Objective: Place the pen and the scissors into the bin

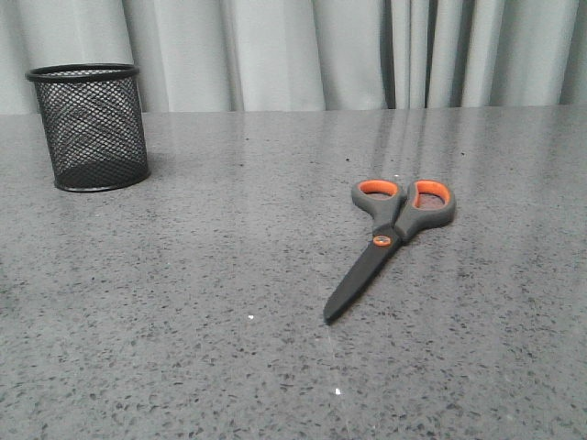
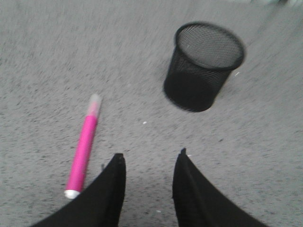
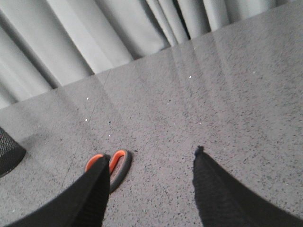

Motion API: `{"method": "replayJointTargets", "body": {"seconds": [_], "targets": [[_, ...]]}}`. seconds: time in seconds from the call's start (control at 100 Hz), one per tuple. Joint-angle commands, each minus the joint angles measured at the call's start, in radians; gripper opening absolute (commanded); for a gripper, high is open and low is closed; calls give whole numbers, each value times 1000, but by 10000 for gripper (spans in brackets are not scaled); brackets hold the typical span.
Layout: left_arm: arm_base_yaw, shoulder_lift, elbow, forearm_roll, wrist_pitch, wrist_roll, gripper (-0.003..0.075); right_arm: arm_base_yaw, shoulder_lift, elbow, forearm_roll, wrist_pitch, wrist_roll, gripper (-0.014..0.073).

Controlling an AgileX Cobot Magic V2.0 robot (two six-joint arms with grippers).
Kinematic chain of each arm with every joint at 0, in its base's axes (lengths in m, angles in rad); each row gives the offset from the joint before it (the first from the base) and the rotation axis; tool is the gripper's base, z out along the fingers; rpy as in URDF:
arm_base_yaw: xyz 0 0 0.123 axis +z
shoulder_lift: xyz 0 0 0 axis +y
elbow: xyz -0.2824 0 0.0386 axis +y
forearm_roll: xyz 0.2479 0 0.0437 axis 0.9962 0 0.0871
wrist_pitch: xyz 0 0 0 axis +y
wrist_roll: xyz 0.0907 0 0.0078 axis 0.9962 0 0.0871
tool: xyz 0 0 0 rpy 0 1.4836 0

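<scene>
The scissors (image 1: 390, 240) lie flat at the table's right centre, orange-lined handles toward the curtain, blades pointing to the front left. The black mesh bin (image 1: 89, 127) stands upright at the far left. Neither gripper shows in the front view, and the pen is out of that view. The left wrist view has the magenta pen (image 2: 84, 149) lying flat on the table beside my open left gripper (image 2: 151, 158), with the bin (image 2: 202, 65) beyond, upright. My right gripper (image 3: 151, 161) is open above the table; the scissors' handle loops (image 3: 117, 168) peek out behind one finger.
A grey speckled table (image 1: 229, 275) carries everything. Pale grey curtains (image 1: 303, 50) hang along its far edge. An edge of the bin (image 3: 7, 151) shows at the side of the right wrist view.
</scene>
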Motion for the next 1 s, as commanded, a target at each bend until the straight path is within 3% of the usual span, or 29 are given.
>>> {"method": "replayJointTargets", "body": {"seconds": [0.0, 0.27, 0.53, 0.72, 0.99], "targets": [[-16, 135, -166, 82, 43, -65, 214, 21, 25, -40, 0, -67, -16, 369], [-13, 506, -434, 151, 245, -72, 266, 69, 25, -40, 0, -67, -16, 369], [-9, 728, -454, 162, 284, -57, 266, 68, 25, -40, 0, -64, -16, 369], [-9, 798, -454, 248, 276, -57, 265, 68, 25, -40, 0, -64, -16, 369], [12, 855, -454, 240, 259, -57, 264, 68, 25, -40, 0, -64, -16, 369]]}}
